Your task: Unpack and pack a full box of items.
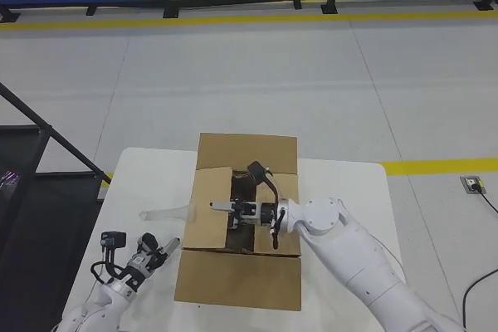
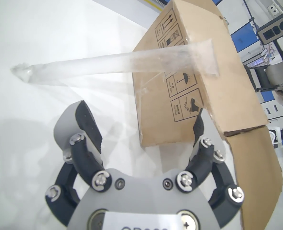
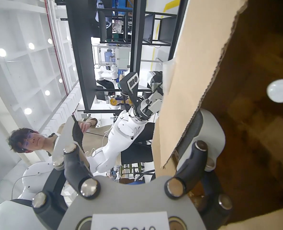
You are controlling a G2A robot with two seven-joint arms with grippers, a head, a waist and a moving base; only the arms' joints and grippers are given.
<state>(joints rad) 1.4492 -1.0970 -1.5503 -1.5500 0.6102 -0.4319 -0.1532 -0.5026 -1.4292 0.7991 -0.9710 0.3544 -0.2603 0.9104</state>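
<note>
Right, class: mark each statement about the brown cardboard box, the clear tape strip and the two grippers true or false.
1. The brown cardboard box stands on the white table with flaps open. True.
2. The left gripper holds the clear tape strip. False: it is open and empty, short of the tape.
3. The right gripper straddles a box flap. True.
4. The tape lies inside the box. False: it runs from a flap to the tabletop outside.

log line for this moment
left gripper open beside brown cardboard box | right gripper open astride its flap | clear plastic strip hanging off box
</note>
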